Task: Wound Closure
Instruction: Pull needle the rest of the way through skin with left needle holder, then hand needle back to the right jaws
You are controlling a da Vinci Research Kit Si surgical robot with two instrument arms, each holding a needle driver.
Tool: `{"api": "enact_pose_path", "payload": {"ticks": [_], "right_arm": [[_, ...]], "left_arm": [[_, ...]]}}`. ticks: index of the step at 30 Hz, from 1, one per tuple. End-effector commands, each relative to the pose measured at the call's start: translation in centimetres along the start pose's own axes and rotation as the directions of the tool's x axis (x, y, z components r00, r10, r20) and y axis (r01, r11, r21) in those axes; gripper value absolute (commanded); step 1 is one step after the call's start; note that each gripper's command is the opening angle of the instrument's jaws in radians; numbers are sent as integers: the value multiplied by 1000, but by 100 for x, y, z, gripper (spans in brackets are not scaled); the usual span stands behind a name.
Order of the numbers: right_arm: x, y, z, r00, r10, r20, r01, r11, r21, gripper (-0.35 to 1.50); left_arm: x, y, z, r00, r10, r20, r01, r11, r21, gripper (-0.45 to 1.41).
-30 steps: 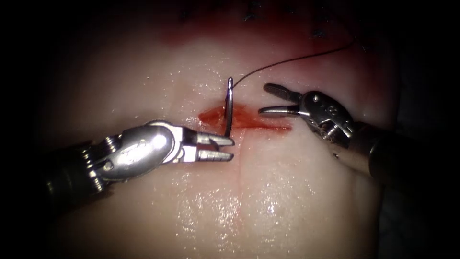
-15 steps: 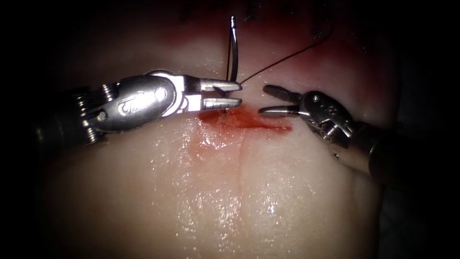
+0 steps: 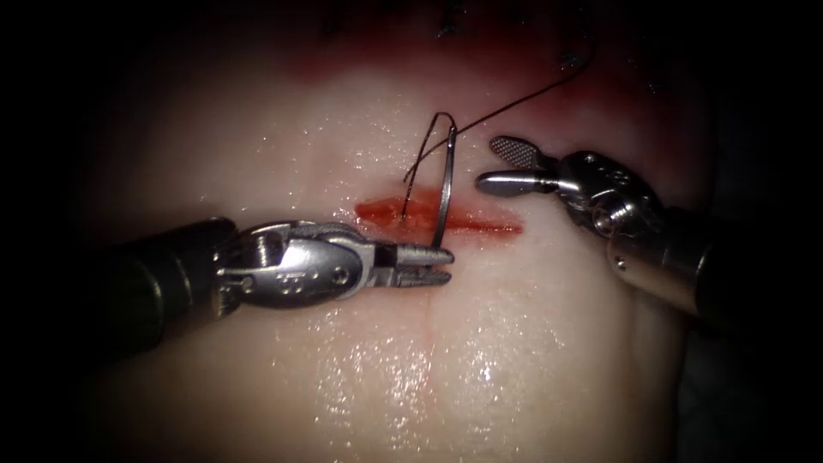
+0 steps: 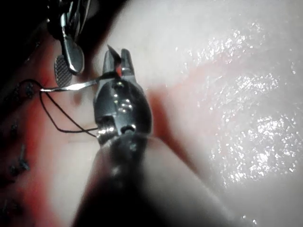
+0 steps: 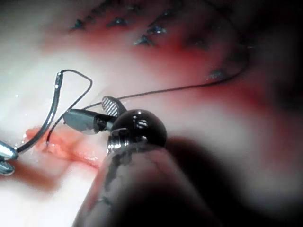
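Your left tool [image 3: 433, 266] pinches the needle [image 3: 444, 193] near its point end, clear of the tissue [image 3: 480, 343], below the cut [image 3: 446, 219]. Since half a second ago it has carried the needle down, letting the thread [image 3: 514, 103] to the cut go slack. Next calls for a regrip. Your right tool [image 3: 501, 165] gapes, holding nothing.

Support: tissue [image 3: 480, 343], pale, wet and glistening near the camera | cut [image 3: 480, 225] ran left-right across its middle | red fluid [image 3: 386, 210] lay along the cut, pooled thickest at its left end | thread [image 3: 514, 101] trailed over the far right surface.
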Motion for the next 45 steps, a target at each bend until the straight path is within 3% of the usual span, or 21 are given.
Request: {"api": "enact_pose_path", "payload": {"ticks": [1,4,10,27,32,33,35,36,37,38,45], "right_arm": [[1,0,9,1000,13,2,-13,1000,5,113],[-4,-7,10,991,130,13,-130,991,25,116],[-5,-10,11,976,217,26,-218,975,47,113],[-8,-25,49,952,304,38,-306,948,82,109],[-6,-25,49,949,313,29,-314,945,89,88],[-4,-25,49,949,315,29,-317,944,88,61],[-2,-25,50,948,318,24,-319,944,91,41],[-1,-26,50,948,319,24,-319,943,91,14],[-1,-26,50,947,319,24,-320,943,91,-27],[1,-26,51,947,321,20,-321,942,95,-35],[13,-25,54,931,365,-25,-363,930,66,-35]], "left_arm": [[-2,-3,8,1000,1,0,-1,1000,2,-35],[-1,-3,13,997,68,23,-68,998,5,-35],[-2,-5,9,987,141,76,-144,989,36,-35],[0,-7,9,986,148,77,-153,986,61,-35],[0,-7,9,985,153,78,-158,986,60,-35],[1,-7,10,985,154,77,-158,986,60,-35],[1,-6,10,985,153,78,-158,986,61,-35],[2,-6,10,985,153,79,-158,986,61,-35],[3,-6,10,985,153,77,-158,986,61,-35],[4,-5,11,985,153,76,-158,986,61,-35],[8,-4,14,985,159,70,-163,985,61,-35]]}}
